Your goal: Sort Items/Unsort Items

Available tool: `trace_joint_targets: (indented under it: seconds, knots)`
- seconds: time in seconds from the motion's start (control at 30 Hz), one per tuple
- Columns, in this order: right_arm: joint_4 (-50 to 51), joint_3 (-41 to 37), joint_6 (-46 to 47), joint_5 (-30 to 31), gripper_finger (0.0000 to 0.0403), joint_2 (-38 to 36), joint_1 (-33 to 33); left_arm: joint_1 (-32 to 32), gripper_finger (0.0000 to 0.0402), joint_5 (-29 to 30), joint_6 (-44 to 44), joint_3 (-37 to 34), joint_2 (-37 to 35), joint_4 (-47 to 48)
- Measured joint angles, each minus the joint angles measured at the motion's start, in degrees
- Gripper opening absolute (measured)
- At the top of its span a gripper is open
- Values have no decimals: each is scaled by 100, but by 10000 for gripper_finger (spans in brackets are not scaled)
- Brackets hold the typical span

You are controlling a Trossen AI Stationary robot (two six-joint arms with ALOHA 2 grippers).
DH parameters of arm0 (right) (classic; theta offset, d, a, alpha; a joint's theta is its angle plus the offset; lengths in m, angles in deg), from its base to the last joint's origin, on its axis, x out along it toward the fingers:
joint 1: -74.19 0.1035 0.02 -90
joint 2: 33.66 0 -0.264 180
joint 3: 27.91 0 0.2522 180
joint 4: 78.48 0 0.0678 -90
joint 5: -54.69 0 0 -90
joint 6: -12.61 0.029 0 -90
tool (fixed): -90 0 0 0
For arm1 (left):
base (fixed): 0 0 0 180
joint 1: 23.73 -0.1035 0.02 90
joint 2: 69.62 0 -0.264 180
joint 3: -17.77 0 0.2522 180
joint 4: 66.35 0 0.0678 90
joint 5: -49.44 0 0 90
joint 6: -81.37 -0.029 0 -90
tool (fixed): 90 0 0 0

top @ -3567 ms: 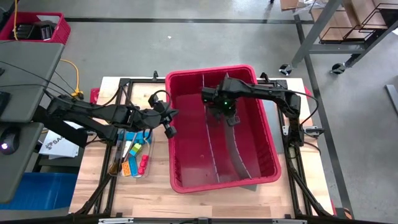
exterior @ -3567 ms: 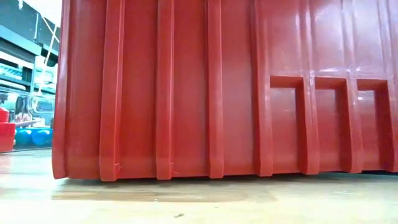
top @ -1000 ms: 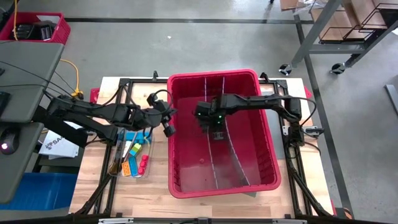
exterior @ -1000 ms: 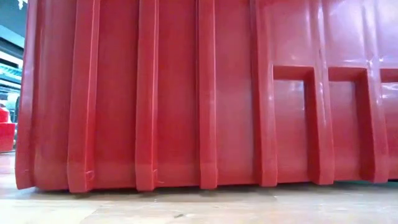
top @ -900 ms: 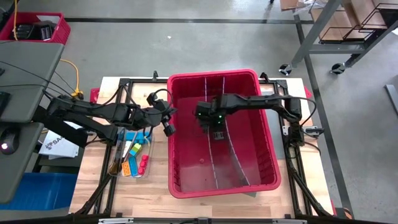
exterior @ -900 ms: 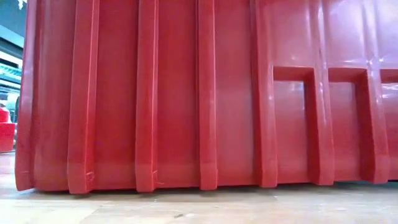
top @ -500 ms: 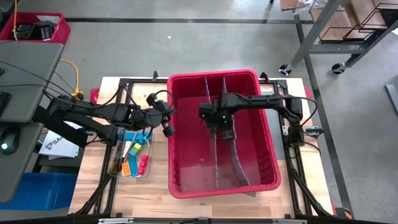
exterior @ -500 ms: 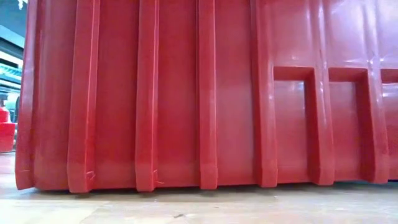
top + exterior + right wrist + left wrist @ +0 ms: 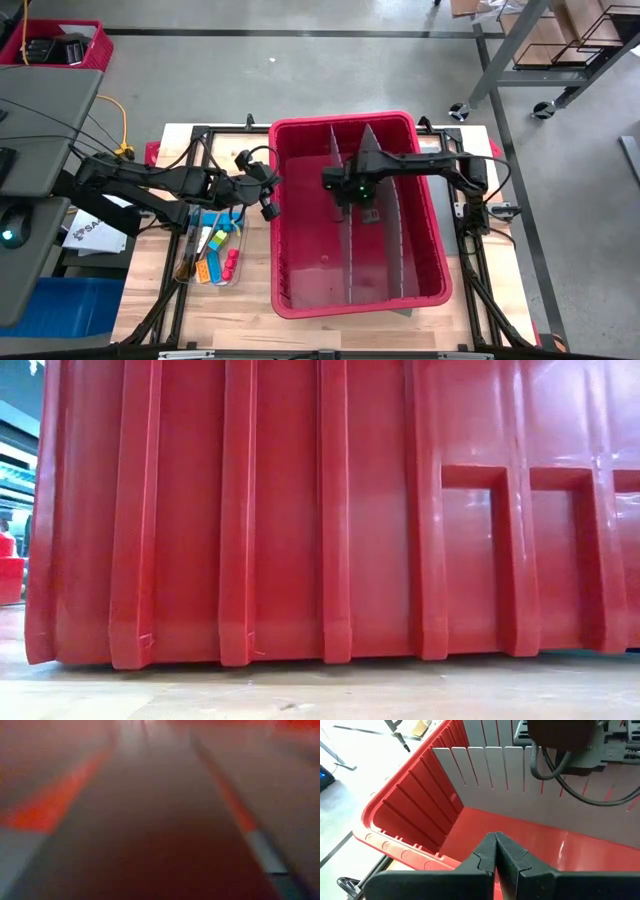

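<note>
The items (image 9: pixel 215 255), small blue, yellow, green, orange and red pieces, lie in a clear tray on the table left of the big red bin (image 9: pixel 340 118). My left gripper (image 9: pixel 269 211) is shut and hovers at the bin's left rim (image 9: pixel 405 855), pointing into the bin with nothing between its fingers (image 9: pixel 485 852). My right gripper (image 9: pixel 366 213) reaches down inside the bin between two grey dividers (image 9: pixel 347 245). Its fingertips are hidden under its own body. The right wrist view shows only blurred red and grey surfaces close up. My right gripper points down into the bin, close against the right-hand grey divider (image 9: pixel 385 215). Its own body hides the fingertips in the high view, so I cannot tell whether it touches or holds the divider.
The bin fills the table's middle, and its near wall (image 9: pixel 320 510) blocks the whole low view. The dividers run from far to near and split the bin into three lanes. Bare wood lies along the table's near edge (image 9: pixel 300 335).
My right gripper has gone a little toward the table's right edge inside the bin. The right-hand grey divider, bowed a second ago, has shifted with it and now stands straighter. The bin has stayed in place.
</note>
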Motion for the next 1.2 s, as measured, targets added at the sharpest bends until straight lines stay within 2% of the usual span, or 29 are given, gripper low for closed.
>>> trace_joint_targets:
  seconds: [0.17,0.37,0.53,0.67,0.73,0.8,0.93,1.03,1.1,1.2]
  knots:
    - [-430,10,111,-193,0,-161,0,0,0,0,0,0,0,0]
    - [-296,609,-31,-136,0,-409,-7,0,0,0,0,0,0,22]
    - [372,1363,79,133,0,-515,-15,0,0,2,1,0,2,144]
    - [1247,1988,612,-83,0,-521,14,0,0,2,1,0,2,208]
    - [1276,2133,1007,-130,0,-575,67,0,0,2,2,0,2,270]
    - [1243,2053,1437,89,0,-771,111,0,0,2,2,0,2,281]
    - [1280,1677,2371,1444,0,-1338,-34,0,0,2,126,-2,2,265]
    - [1274,1416,3314,2027,0,-1816,-388,-2,0,-52,218,-2,0,219]
    - [1303,1207,3797,2070,0,-2156,-761,-74,0,-167,238,-2,-2,148]
    - [1293,830,4275,1664,0,-2434,-1465,-227,0,-432,246,-2,-4,84]
